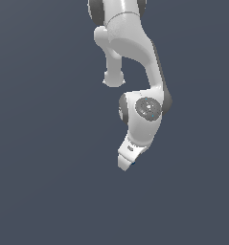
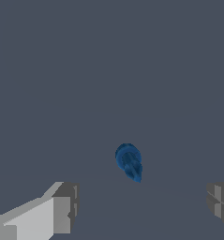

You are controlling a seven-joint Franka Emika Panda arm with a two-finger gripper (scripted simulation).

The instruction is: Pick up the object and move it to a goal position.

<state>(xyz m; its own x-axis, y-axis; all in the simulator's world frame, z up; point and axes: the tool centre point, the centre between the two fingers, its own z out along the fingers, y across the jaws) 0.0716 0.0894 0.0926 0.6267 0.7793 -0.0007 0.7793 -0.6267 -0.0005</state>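
Fingers (image 2: pixel 62 213): spread wide, holding nothing
Blue object (image 2: pixel 128 161): on the grey surface ahead of the gripper (image 2: pixel 141 211), between the finger lines, nearer neither; untouched
Long axis: cannot tell
Exterior view: only a blue speck beside the fingertip

Arm (image 1: pixel 135 52) cut off by top edge of exterior view; base in frame, upper links partly out of frame. Object (image 1: pixel 133 163) in exterior view only tiny blue speck at gripper (image 1: pixel 125 160) tip, mostly hidden behind white hand; shape unreadable there. Fingers in exterior view not separable, gap not discernible. In wrist view, both fingers (image 2: pixel 48 213) cropped by picture edges. Object (image 2: pixel 129 162) surface blurred, form indistinct; contact with fingers none visible.
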